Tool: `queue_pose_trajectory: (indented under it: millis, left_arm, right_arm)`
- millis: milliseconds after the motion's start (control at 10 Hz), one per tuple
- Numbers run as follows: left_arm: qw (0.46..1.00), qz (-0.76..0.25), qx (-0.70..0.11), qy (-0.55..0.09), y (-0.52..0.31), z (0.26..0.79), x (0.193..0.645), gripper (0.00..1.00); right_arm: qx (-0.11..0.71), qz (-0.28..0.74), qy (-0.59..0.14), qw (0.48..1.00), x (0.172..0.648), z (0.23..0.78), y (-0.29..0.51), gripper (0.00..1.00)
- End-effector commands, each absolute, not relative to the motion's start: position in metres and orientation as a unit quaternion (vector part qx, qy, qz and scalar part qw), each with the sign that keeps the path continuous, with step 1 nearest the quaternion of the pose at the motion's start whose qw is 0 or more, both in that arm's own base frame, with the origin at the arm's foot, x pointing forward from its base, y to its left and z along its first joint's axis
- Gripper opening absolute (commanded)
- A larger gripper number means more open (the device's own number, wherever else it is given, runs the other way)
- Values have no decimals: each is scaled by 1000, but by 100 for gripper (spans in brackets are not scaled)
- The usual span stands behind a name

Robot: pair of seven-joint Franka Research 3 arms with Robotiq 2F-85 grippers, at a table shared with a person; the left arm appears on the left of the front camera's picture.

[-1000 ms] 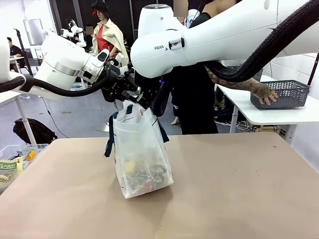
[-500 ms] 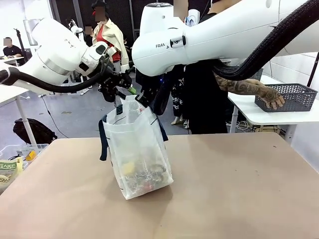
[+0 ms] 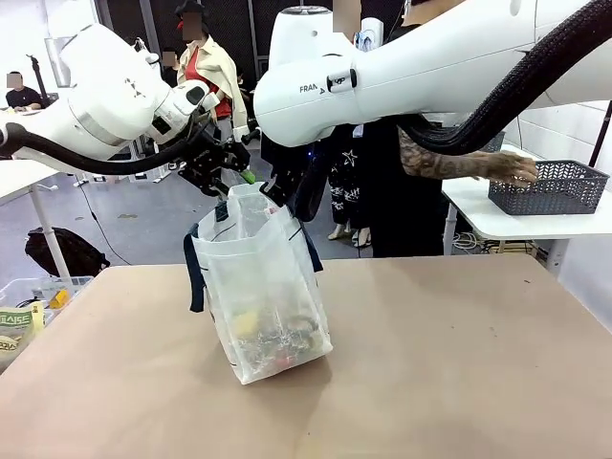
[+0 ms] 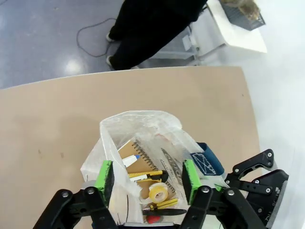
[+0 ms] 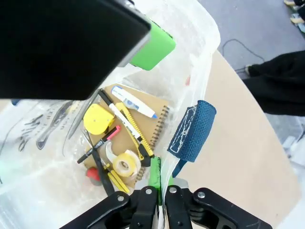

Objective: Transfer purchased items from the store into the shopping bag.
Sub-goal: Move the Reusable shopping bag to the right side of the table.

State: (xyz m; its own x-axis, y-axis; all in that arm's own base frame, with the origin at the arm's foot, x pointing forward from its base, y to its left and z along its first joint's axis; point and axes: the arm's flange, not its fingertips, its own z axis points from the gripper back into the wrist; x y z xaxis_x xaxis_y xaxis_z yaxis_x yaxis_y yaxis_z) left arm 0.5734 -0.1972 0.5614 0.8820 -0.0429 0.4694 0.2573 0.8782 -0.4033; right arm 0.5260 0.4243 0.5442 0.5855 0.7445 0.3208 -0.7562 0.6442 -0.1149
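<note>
The shopping bag (image 3: 263,287) is being held upright on the brown table (image 3: 459,363), its rim pinched between the pressed-together fingers of the right gripper (image 5: 160,183). The left gripper (image 4: 147,175) is being held above the bag's mouth with fingers spread — apparently gripping nothing. Inside the bag, the purchased items (image 5: 119,138) are lying together — a notebook, tape, pens. The basket (image 3: 547,186) is being touched by a person's hand (image 3: 512,170) on the white side table.

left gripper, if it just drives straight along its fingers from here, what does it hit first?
Likely the contents of the translucent white plastic shopping bag: the open left gripper points into its mouth, at the yellow tape roll on the brown spiral notebook. Depth is unclear; a finger may brush the rim first.
</note>
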Motion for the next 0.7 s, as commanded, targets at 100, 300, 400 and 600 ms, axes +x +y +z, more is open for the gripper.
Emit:
queue_pose_trajectory:
  millis: [100,300,400,600]
  left_arm:
    - [954,-31,-178,-238,-200,560,567,98]
    - [960,-47,-161,-224,-201,557,567,98]
    - [953,-74,-168,-242,-203,558,566,98]
    - [960,-84,-179,-197,-209,555,572,98]
  right_arm:
    - [27,411,-178,894,525,539,419,0]
    - [30,412,-176,894,527,539,419,0]
    - [29,410,-175,895,527,539,418,0]
    - [29,410,-174,895,528,539,420,0]
